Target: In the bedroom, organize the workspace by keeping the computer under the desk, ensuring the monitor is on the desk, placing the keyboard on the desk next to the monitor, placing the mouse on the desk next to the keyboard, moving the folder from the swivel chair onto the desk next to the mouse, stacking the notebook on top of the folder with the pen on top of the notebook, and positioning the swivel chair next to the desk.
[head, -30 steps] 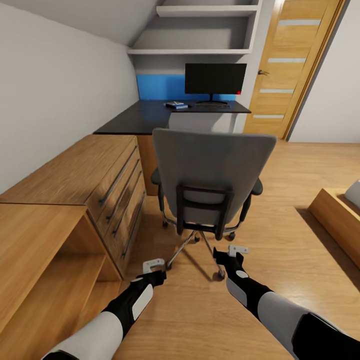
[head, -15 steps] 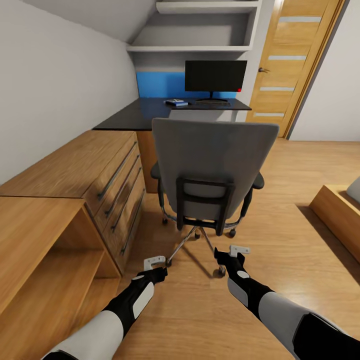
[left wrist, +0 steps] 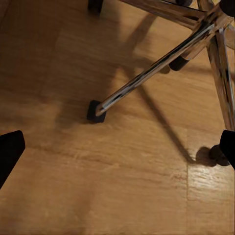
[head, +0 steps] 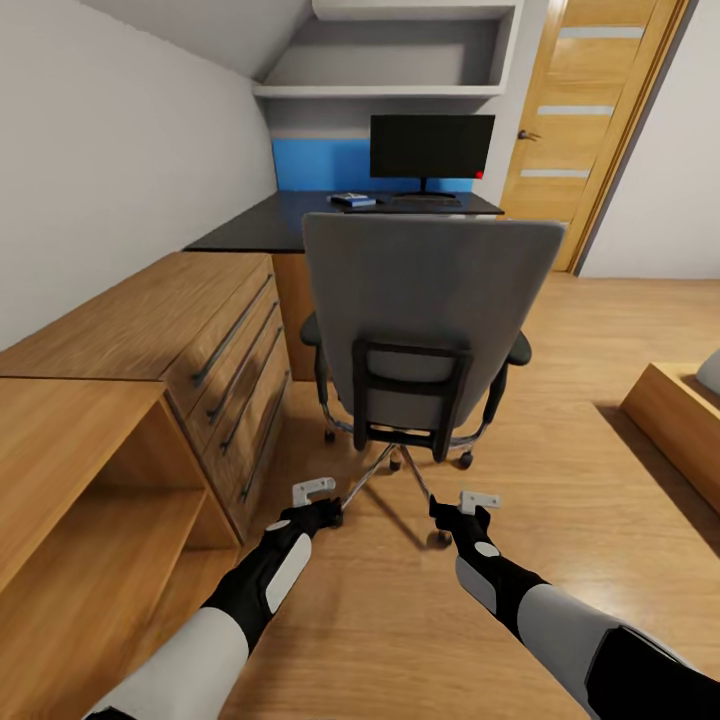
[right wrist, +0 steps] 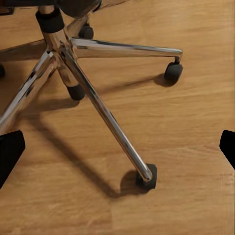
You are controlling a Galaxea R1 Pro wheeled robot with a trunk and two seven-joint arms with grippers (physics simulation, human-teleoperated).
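Note:
The grey swivel chair stands with its back to me, between me and the black desk. On the desk are the monitor, the keyboard in front of it, and the blue folder to its left with something darker on top. The mouse and pen are too small to make out. The computer is hidden behind the chair. My left gripper and right gripper hang open and empty, low over the floor just short of the chair's chrome star base.
A light-wood chest of drawers and an open wooden shelf unit line the left wall. A wooden door is at the back right. A low wooden bed frame juts in from the right. Bare wood floor lies right of the chair.
The whole view has moved forward, so the chair looms larger and closer. Both grippers stay open and the right holds the same pose before me, but the left has moved a little forward.

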